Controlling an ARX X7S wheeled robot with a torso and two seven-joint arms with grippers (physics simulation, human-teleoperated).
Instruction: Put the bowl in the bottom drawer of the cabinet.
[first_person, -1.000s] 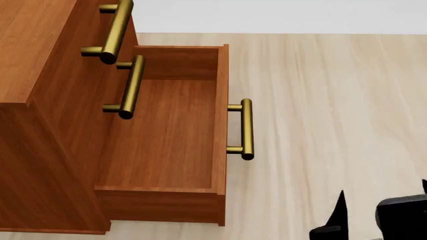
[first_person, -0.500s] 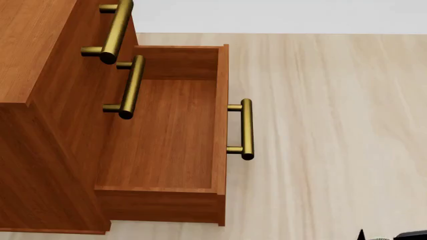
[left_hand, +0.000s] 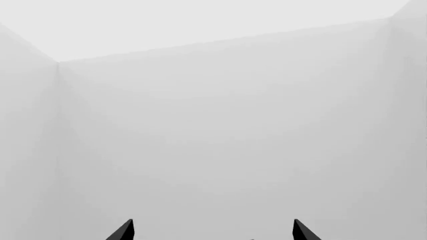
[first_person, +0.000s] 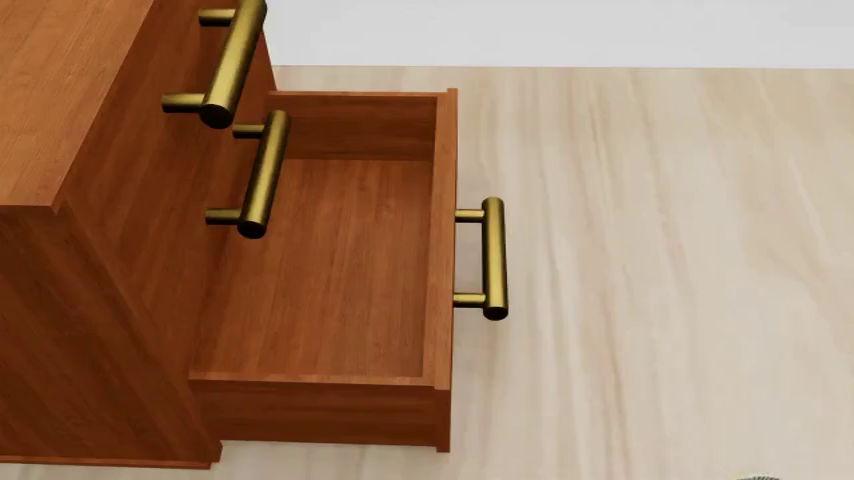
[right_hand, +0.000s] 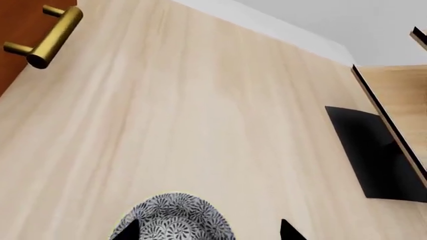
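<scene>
Now, the bowl (right_hand: 175, 218) sits on the table (right_hand: 200, 125), just under your right hand (right_hand: 208, 231), whose tips stand spread and empty. It looks rigid, glazed, likely slippery and breakable, so pinch the rim. Your left hand (left_hand: 212, 231) is spread too. The bottom drawer (first_person: 334, 270) stands pulled out.

Black, pointed jaws tip both wrist views.
</scene>
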